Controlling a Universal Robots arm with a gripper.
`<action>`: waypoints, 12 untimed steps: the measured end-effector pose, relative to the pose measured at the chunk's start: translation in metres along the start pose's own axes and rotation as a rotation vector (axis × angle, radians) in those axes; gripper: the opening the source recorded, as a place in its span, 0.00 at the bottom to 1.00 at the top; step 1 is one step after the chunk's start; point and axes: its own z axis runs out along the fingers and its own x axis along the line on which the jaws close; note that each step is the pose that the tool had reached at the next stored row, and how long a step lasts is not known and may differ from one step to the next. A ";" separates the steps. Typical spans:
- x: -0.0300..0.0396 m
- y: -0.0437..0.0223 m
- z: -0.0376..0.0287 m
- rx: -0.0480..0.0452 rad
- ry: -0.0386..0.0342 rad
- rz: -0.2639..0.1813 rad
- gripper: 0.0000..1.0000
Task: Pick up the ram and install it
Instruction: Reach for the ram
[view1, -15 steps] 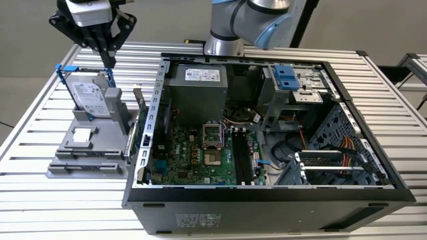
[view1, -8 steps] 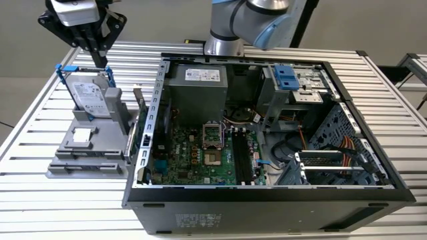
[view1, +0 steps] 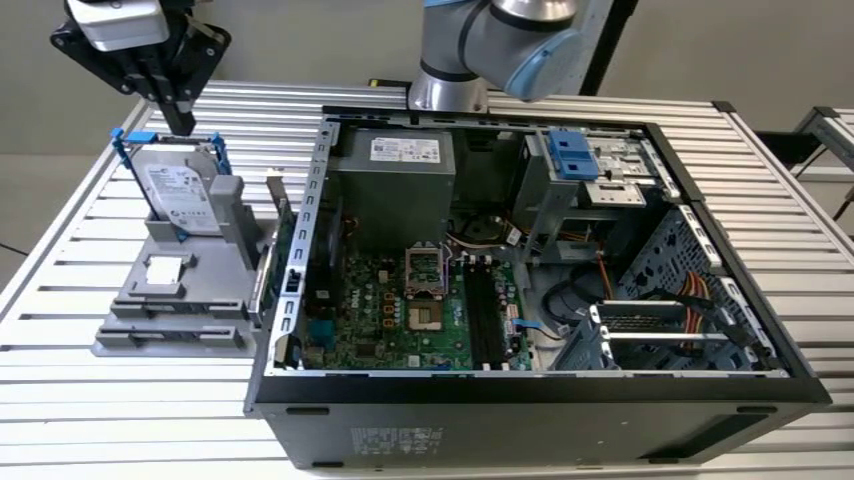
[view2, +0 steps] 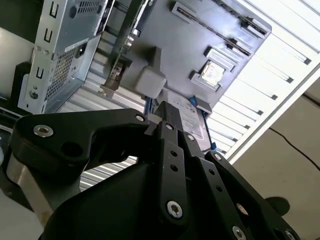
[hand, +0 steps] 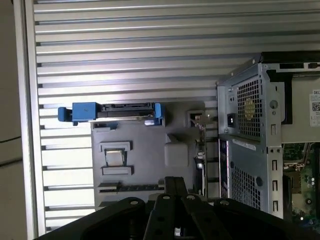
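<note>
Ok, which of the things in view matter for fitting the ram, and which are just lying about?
Job: gripper; ram, seemingly the dark strip in the grey holder; open computer case; its memory slots.
Lying about: hard drive in its blue frame; green expansion card; pale chip on the holder.

**Desk:** What surfaces are in front of you, operator?

**Field:** Your table (view1: 134, 420) is ribbed bare metal with a satin silver finish. The computer case (view1: 534, 420) is matt black outside and dull grey perforated sheet metal inside.

**Desk:** And your gripper (view1: 178, 122)?

**Field:** Matt black, smooth, with bright metal screw heads (view2: 174, 209). You also have a smooth grey plastic holder (view1: 174, 300), a blue plastic frame (view1: 122, 150), and a hard drive (view1: 180, 195) with a glossy silver label.
</note>
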 end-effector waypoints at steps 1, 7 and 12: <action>0.0021 -0.0001 -0.0001 0.0000 0.0001 0.000 0.00; 0.0143 -0.0009 -0.0002 0.0000 0.0000 -0.001 0.00; 0.0240 -0.0015 -0.0004 0.0000 0.0002 -0.002 0.00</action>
